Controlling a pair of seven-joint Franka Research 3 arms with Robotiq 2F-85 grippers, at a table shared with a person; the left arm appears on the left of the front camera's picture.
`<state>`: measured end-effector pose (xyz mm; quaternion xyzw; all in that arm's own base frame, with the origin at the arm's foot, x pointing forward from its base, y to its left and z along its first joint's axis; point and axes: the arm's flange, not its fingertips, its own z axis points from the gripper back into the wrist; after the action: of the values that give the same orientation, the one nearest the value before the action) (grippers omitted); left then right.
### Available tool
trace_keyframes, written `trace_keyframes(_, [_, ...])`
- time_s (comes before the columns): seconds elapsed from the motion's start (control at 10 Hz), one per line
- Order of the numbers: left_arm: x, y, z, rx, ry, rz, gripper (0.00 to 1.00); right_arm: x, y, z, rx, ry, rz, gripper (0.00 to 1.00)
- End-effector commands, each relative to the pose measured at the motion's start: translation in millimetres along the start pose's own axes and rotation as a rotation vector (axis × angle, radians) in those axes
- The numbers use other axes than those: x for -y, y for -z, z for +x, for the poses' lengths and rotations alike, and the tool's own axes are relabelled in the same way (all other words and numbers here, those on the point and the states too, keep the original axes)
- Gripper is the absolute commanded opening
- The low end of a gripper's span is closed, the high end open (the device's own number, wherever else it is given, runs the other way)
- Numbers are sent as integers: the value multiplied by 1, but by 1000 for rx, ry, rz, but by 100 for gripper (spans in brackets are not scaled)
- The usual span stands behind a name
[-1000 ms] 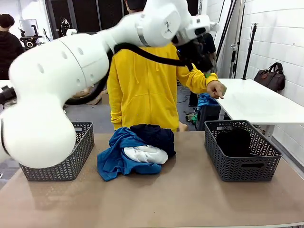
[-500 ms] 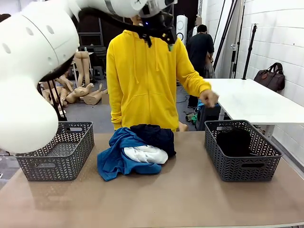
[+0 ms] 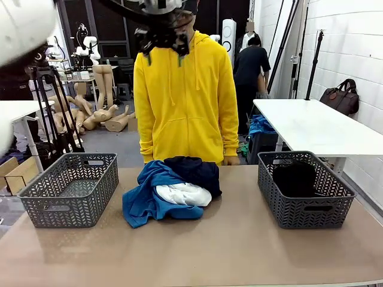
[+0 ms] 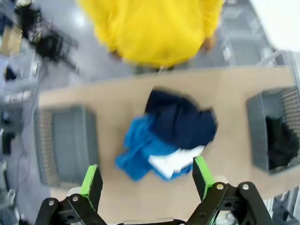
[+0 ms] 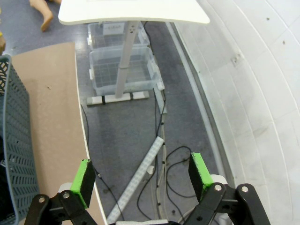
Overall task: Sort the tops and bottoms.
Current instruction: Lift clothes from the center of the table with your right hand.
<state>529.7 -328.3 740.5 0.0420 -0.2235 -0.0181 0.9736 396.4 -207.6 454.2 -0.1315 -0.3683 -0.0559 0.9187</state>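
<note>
A heap of three garments lies mid-table: the bright blue one, the dark navy one and the white one. The black garment lies inside the right grey basket. My left gripper hangs open and empty, high above the heap, in front of the person in the yellow hoodie. My right gripper is open and empty over the floor, past the table's right edge.
An empty grey basket stands at the table's left. The person stands at the far edge, arms down. Beyond the right edge is a white table with clear bins and cables under it.
My left arm has swung up and leftward from between the heap and the right basket to high above the heap, uncovering the left basket. The person's outstretched arm has dropped to the side.
</note>
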Motion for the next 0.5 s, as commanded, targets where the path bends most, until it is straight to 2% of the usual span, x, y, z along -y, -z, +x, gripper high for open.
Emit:
trace_keyframes(0.0, [18,-12,24,116,33,-63,100,0,0,-1,-10,-6,2,100])
trace_keyframes(0.4, [18,-12,24,116,33,-63,100,0,0,-1,-10,-6,2,100])
